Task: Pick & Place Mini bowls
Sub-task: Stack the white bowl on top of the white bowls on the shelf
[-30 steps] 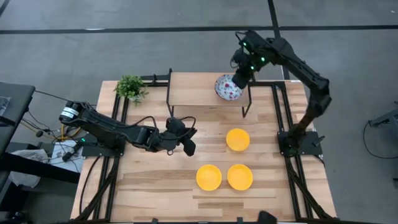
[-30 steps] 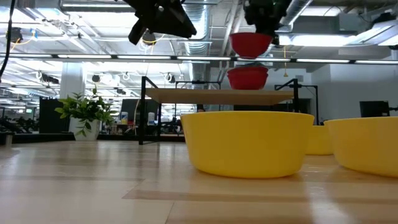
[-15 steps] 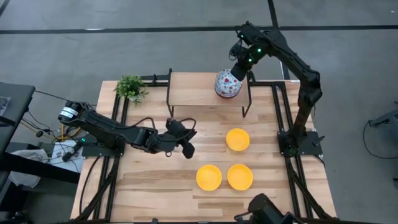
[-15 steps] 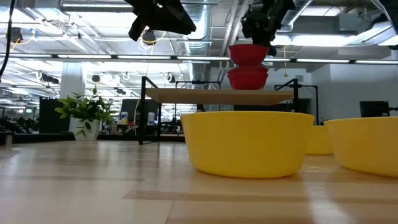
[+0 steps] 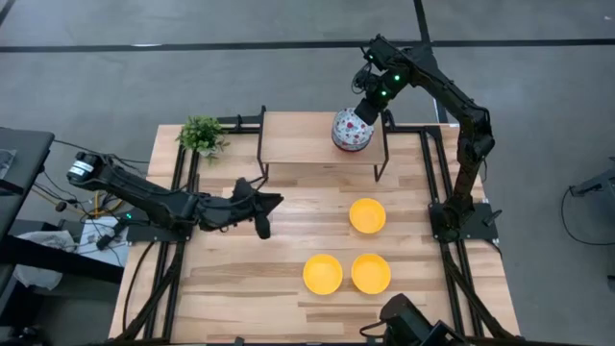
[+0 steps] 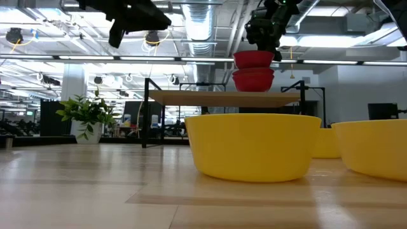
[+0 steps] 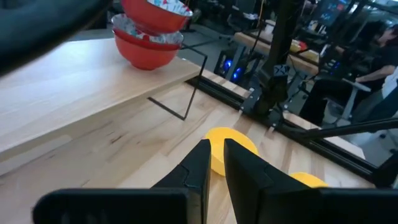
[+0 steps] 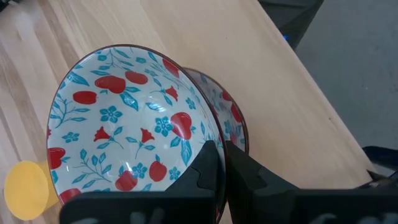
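Two mini bowls, red outside and white with red-and-blue flowers inside, are stacked on the raised wooden shelf (image 5: 303, 142) at the far side. My right gripper (image 8: 221, 148) is shut on the upper bowl (image 8: 124, 124). The lower bowl (image 6: 253, 80) stands by its foot on the shelf. Three yellow mini bowls (image 5: 367, 215) (image 5: 323, 274) (image 5: 371, 273) stand on the table. My left gripper (image 7: 216, 146) hovers slightly open and holding nothing over the table's left middle (image 5: 265, 221). My right gripper holds the upper bowl by its rim (image 8: 208, 134) on the far right side, one finger inside the bowl and one outside. The fingers slant down from above. The bowl is upright, and its base sits in the mouth of the lower bowl (image 8: 233, 112).
A small potted plant (image 5: 202, 135) stands at the far left corner. The shelf stands on thin black legs (image 5: 261, 154). Black frame rails run along both table sides. Bare wood lies between my left gripper and the yellow bowls.
My right gripper has come down a little with the patterned bowl, setting it into the lower bowl on the shelf. My left gripper has drawn back toward the table's left edge, staying slightly open and holding nothing.
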### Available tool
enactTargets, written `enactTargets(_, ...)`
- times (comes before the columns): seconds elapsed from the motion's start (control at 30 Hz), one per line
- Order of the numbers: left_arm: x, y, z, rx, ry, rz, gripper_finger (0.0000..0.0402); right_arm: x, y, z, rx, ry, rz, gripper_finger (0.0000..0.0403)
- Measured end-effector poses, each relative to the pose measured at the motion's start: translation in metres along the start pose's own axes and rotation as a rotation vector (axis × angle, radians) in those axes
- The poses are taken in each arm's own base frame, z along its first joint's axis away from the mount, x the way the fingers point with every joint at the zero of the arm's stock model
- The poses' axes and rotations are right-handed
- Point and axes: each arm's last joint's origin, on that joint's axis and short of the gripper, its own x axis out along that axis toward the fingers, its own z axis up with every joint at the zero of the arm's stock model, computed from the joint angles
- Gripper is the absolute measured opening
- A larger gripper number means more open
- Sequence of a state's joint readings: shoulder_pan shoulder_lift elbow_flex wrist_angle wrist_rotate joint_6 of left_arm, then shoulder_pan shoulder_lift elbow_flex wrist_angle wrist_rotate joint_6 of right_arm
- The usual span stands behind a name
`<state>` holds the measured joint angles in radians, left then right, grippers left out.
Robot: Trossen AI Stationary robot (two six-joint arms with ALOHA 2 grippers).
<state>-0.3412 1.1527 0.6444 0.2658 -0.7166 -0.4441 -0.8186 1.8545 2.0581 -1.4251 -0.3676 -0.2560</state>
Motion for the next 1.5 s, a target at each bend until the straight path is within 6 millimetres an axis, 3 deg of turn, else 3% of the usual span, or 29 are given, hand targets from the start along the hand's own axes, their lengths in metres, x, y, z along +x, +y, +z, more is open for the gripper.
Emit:
enactTargets(0.37, -0.005, 0.013, -0.018, -0.042, -0.035, -0.021, 0.0044, 0.001, 0.002, 0.001, -0.008, -0.005, 0.001, 0.0000)
enactTargets(0.63, -0.005, 0.012, -0.017, -0.050, -0.039, -0.029, 0.0044, 0.002, 0.001, 0.002, -0.016, -0.017, -0.005, 0.0000)
enactTargets(0.9, -0.005, 0.012, -0.017, -0.053, -0.042, -0.036, 0.0044, 0.016, -0.004, -0.001, -0.014, 0.009, -0.003, 0.0000)
enactTargets(1.5, -0.005, 0.012, -0.017, -0.051, -0.041, -0.036, 0.0044, 0.016, -0.004, -0.001, -0.029, 0.017, -0.025, 0.0000)
